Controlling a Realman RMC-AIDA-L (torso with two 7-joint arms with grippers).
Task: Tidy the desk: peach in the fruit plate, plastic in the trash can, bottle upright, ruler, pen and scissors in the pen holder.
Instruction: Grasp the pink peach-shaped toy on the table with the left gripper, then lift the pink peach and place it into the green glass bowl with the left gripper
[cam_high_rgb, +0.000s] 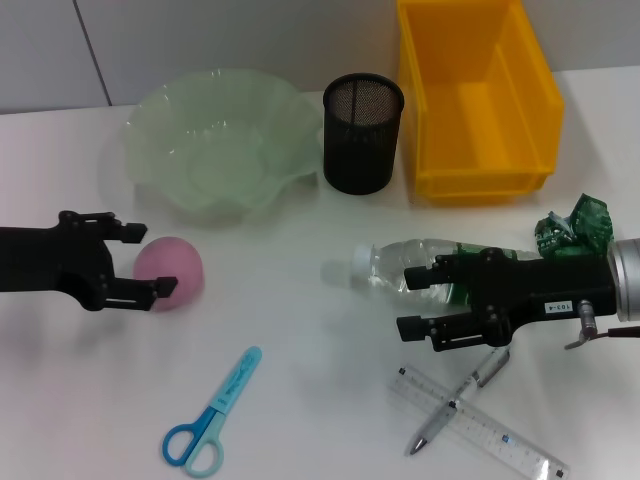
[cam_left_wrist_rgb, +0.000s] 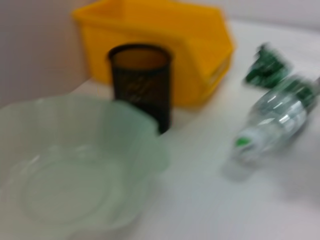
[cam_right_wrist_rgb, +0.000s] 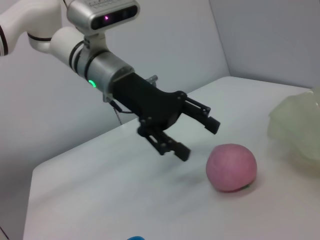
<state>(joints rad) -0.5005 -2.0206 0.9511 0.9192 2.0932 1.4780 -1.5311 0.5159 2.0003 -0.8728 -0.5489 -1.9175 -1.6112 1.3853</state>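
Head view: left gripper (cam_high_rgb: 140, 262) open just beside the pink peach (cam_high_rgb: 170, 274), fingers either side of its near edge, not closed on it. Peach on the white surface (cam_high_rgb: 300, 330) in front of the green fruit plate (cam_high_rgb: 222, 140). Right gripper (cam_high_rgb: 418, 300) open above the lying bottle (cam_high_rgb: 420, 265), crumpled plastic (cam_high_rgb: 575, 228) behind.

Left wrist view: fruit plate, black pen holder (cam_left_wrist_rgb: 142, 82), yellow trash can (cam_left_wrist_rgb: 160, 45), bottle lying sideways.

Right wrist view: left gripper spread beside the peach, apart from it.
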